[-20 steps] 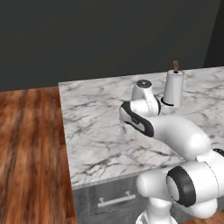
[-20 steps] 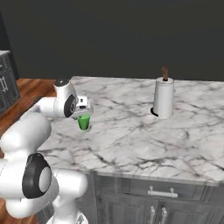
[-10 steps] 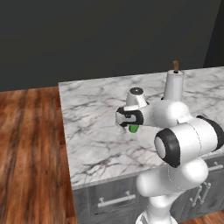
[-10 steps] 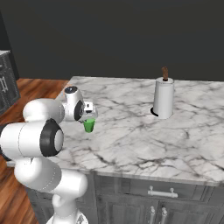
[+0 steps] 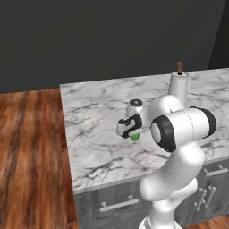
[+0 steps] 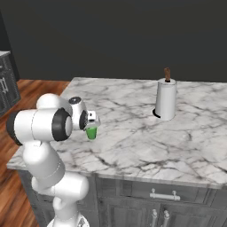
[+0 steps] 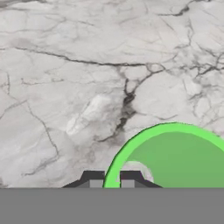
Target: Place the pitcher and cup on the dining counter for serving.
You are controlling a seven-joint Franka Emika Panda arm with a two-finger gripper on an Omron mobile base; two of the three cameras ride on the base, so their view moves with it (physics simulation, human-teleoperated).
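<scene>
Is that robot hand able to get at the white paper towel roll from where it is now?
Probably not right away. The gripper is shut on the rim of the green cup, so it is occupied. Otherwise the marble top between it and the paper towel roll looks bare.

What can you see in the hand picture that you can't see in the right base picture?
The hand view looks straight down into the cup, showing its round rim pinched between the tool's two tips. The right base view shows the cup's outside, the white arm, the paper towel roll and the drawers below. Both show the green cup and the marble counter.
</scene>
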